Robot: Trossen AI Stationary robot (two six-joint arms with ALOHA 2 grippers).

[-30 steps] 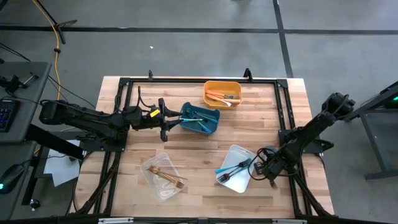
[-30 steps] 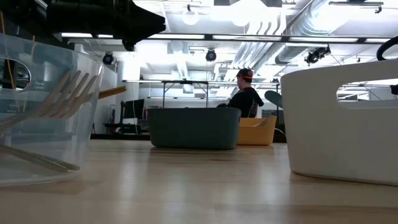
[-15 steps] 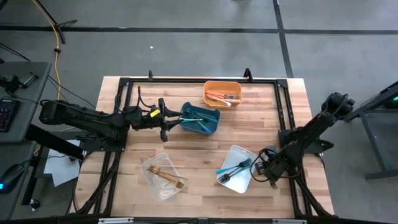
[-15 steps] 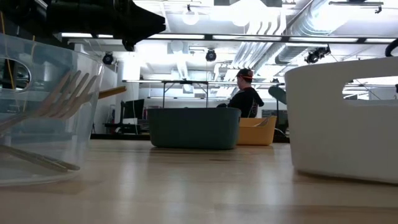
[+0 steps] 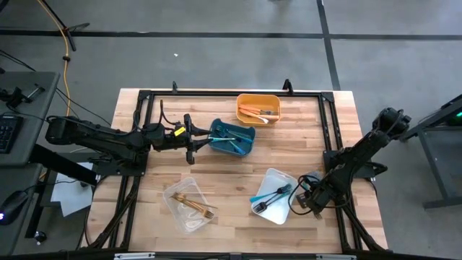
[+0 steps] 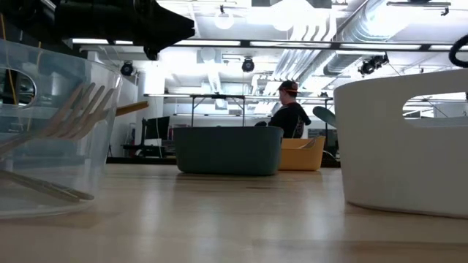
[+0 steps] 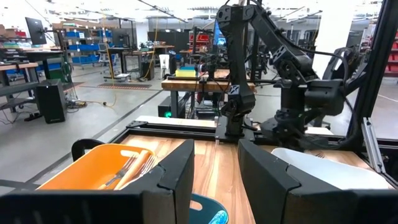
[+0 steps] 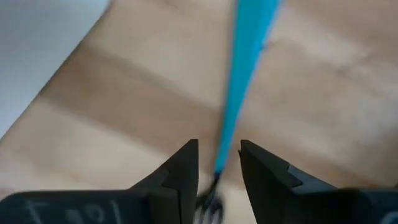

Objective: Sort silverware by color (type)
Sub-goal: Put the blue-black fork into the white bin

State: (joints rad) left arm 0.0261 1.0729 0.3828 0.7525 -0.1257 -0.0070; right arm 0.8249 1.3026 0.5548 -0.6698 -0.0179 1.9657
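The right gripper (image 5: 298,199), lower right beside the white bin (image 5: 281,211), has just loosened; its fingers stand apart around the blue-handled utensil (image 8: 249,74) on the table (image 5: 238,170); released outside any bin, it is probably still unsorted; the left gripper (image 5: 199,137) waits, unclenched.

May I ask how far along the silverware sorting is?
Done: salmon pieces in the orange bin, teal in the teal bin, gold in the clear bin. In hand: the right tool, open, by a teal-handled piece at the white bin. Left: moving that into the teal bin near the left tool.
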